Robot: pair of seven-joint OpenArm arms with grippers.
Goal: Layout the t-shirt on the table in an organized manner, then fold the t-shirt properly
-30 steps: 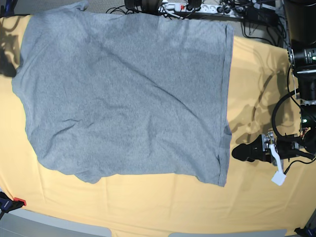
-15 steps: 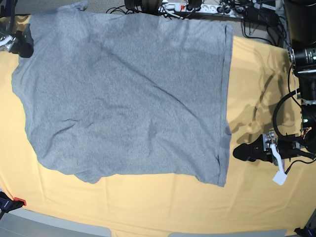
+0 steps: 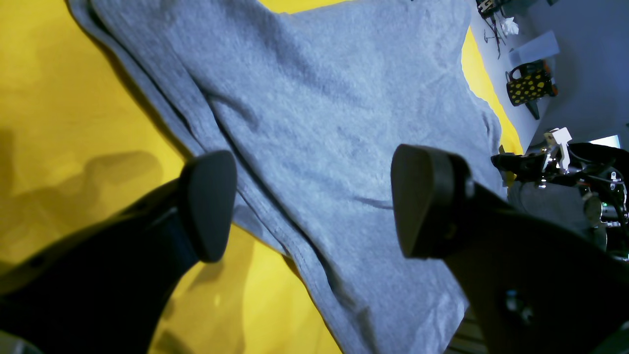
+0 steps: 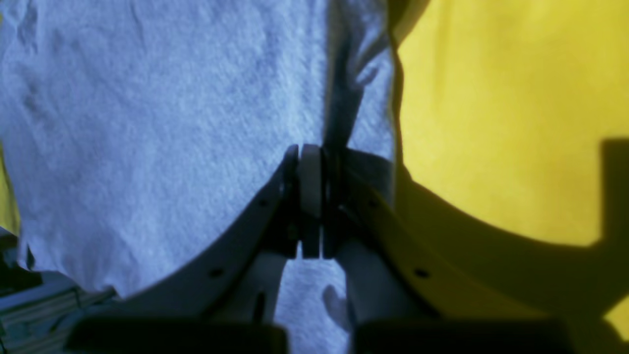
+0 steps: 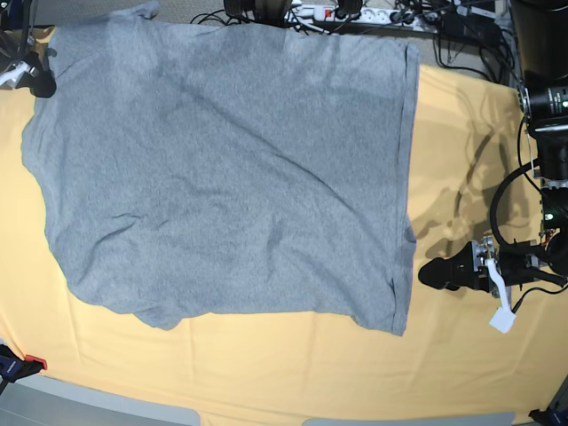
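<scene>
The grey t-shirt (image 5: 231, 177) lies spread flat on the yellow-orange table (image 5: 461, 177), its hem toward the right; no lettering shows. My right gripper (image 5: 37, 82) is at the shirt's far-left top edge. In the right wrist view its fingers (image 4: 309, 167) are pressed together, and a raised fold of the t-shirt (image 4: 147, 123) runs from their tips. My left gripper (image 5: 437, 273) rests open just off the hem's lower right corner. In the left wrist view its pads (image 3: 211, 204) stand wide apart over the hem of the t-shirt (image 3: 344, 123).
Cables and a power strip (image 5: 328, 12) line the table's back edge. The left arm's base and cables (image 5: 546, 133) stand at the right edge, and a white tag (image 5: 501, 321) hangs from the arm. A red clamp (image 5: 32, 362) sits at the front left corner.
My right gripper came into view at the upper left, moved up to the shirt's edge and shut there. The left gripper and the shirt's body have not moved.
</scene>
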